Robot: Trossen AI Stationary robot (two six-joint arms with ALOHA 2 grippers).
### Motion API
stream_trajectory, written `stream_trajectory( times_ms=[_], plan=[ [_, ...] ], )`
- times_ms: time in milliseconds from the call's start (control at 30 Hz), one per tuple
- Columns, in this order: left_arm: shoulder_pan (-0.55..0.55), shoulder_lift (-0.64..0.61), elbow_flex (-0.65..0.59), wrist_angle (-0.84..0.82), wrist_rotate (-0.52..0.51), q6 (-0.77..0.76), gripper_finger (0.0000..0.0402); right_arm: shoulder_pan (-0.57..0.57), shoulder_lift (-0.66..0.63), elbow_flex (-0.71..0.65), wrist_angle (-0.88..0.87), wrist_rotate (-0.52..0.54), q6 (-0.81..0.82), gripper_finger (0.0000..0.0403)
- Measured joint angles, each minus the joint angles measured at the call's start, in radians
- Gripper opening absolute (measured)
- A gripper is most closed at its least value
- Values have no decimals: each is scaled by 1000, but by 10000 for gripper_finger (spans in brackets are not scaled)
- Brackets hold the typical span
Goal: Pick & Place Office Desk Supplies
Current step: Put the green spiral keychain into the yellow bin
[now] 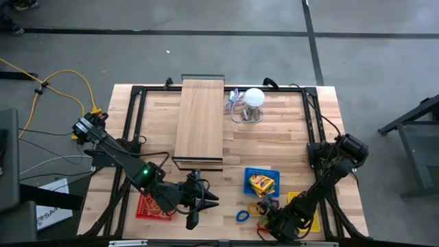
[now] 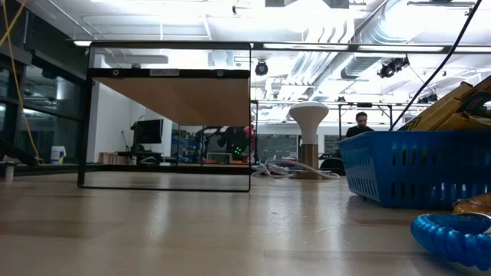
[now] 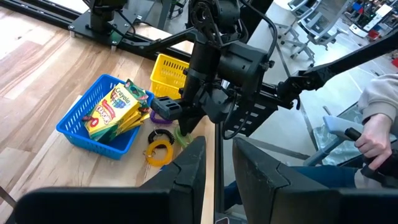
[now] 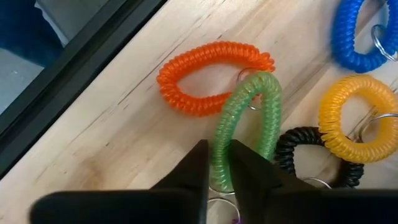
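Note:
Coloured coil loops lie on the table near its near edge: orange (image 4: 211,78), blue (image 4: 360,31), yellow (image 4: 351,118) and black (image 4: 298,149). My right gripper (image 4: 221,149) points down among them and is shut on a green coil loop (image 4: 249,106). In the high view it (image 1: 269,218) stands between the blue loop (image 1: 242,216) and a yellow basket (image 1: 305,213). Yellow-orange crayon packs (image 3: 115,109) lie in a blue basket (image 1: 263,182). My left gripper (image 3: 217,144) is open and holds nothing, near the near edge (image 1: 200,209), pointing toward the right arm. My right gripper pinches one side of the green coil loop (image 4: 222,134) between its two fingers, coming from above and pointing down. The rest of the loop arches out past the fingertips over the orange and black loops. Whether any part rests on the table, I cannot tell.
A red basket (image 1: 154,204) sits by the left arm. A long wooden board (image 1: 199,123) lies on a black frame in the table's middle, with a white ball-like object and its cable (image 1: 252,101) to its right. A person's hand (image 3: 373,137) shows beyond the near edge.

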State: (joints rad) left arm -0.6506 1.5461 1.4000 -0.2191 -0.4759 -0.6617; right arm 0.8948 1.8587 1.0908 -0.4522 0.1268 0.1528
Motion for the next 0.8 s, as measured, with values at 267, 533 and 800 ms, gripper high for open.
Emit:
stream_trajectory(
  times_ms=[267, 533, 800],
  plan=[
    [0, 0, 0, 0, 0, 0, 77, 0, -1, 0, 0, 4, -11, 16],
    [0, 0, 0, 0, 0, 0, 77, 0, -11, 0, -7, 5, -11, 13],
    [0, 0, 0, 0, 0, 0, 77, 0, -153, 0, -16, 103, -23, 8]
  ],
)
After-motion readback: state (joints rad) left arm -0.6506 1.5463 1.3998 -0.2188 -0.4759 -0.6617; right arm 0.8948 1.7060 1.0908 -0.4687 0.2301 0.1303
